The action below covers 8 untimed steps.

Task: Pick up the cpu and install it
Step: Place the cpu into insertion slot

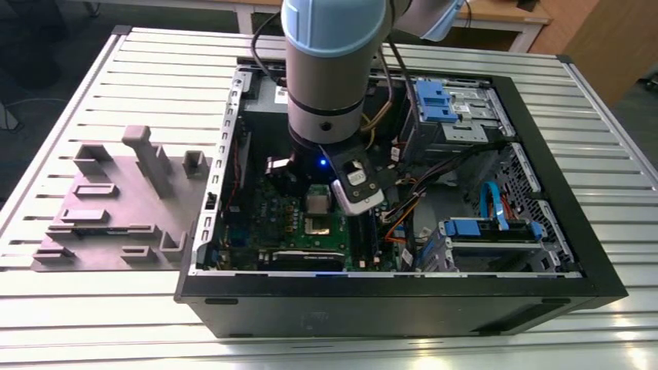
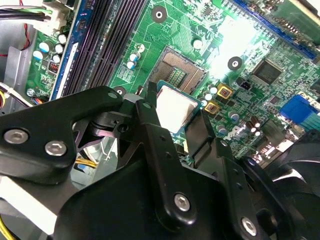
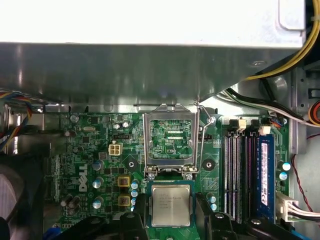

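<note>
Open computer case [image 1: 391,304] lies on its side on a slatted metal table [image 1: 62,308], taking the middle and right of the exterior view. A grey moulded fixture tray [image 1: 113,204] sits on the table at the exterior view's left, just beside the case wall. The robot arm [image 1: 329,69] comes down from top centre of that frame into the case, over the green motherboard [image 1: 293,231]. Blue drive brackets [image 1: 437,100] are inside the case, upper right of the frame.

Gripper [image 2: 175,114]: black fingers [image 2: 152,131] stand one on each side of the cpu [image 2: 175,107] and bear on its opposite edges, so it is clamped on the chip. The cpu is level, pale metal top up, raised clear of the board and not seated.

Socket [image 3: 170,142]: uncovered, with its metal frame swung open beside it and a wire lever [image 3: 201,135] along one side. In the second wrist view the cpu sits just short of it; in the first the cpu hides it, its far edge near the frame. Cannot tell whether the chip hangs squarely over the socket.

Dark memory slots [image 3: 234,170] with one blue module [image 3: 265,172] run alongside the socket. Yellow and black cables [image 3: 295,55] pass by a grey metal housing [image 3: 150,65].
</note>
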Available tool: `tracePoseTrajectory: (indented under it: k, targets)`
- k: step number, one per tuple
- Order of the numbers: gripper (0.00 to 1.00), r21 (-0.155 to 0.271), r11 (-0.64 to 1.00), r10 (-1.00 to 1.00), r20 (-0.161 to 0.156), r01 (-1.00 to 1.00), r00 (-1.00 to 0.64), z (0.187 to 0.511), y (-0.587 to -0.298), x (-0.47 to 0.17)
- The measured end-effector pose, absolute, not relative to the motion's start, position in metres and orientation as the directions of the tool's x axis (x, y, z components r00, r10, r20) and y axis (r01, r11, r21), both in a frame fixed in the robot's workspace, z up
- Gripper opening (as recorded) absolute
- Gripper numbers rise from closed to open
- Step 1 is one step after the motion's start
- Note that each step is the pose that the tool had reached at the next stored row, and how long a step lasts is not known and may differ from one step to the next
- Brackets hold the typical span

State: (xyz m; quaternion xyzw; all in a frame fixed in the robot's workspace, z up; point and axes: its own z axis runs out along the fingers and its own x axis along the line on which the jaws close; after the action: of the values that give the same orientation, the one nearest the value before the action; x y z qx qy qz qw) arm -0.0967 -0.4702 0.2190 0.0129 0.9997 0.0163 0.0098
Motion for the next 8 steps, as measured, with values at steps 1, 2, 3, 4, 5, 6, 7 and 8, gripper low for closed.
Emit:
tracePoseTrajectory:
  k: [1, 2, 3, 4, 5, 6, 7, 8]
  targets:
    - [0.47, 0.033, 0.999, 0.026, -0.019, 0.025, -0.999, 0.2185, -0.4704, -0.0967]
    - [0.47, 0.033, 0.999, 0.026, -0.019, 0.025, -0.999, 0.2178, -0.4707, -0.0967]
    - [0.47, 0.033, 0.999, 0.026, -0.019, 0.025, -0.999, 0.2172, -0.471, -0.0967]
    - [0.47, 0.033, 0.999, 0.026, -0.019, 0.025, -0.999, 0.2167, -0.4714, -0.0967]
    - [0.47, 0.033, 0.999, 0.026, -0.019, 0.025, -0.999, 0.2159, -0.4718, -0.0967]
    - [0.47, 0.033, 0.999, 0.026, -0.019, 0.025, -0.999, 0.2152, -0.4722, -0.0967]
    - [0.47, 0.033, 0.999, 0.026, -0.019, 0.025, -0.999, 0.2144, -0.4728, -0.0967]
    - [0.47, 0.032, 0.999, 0.026, -0.019, 0.025, -0.999, 0.2137, -0.4735, -0.0967]
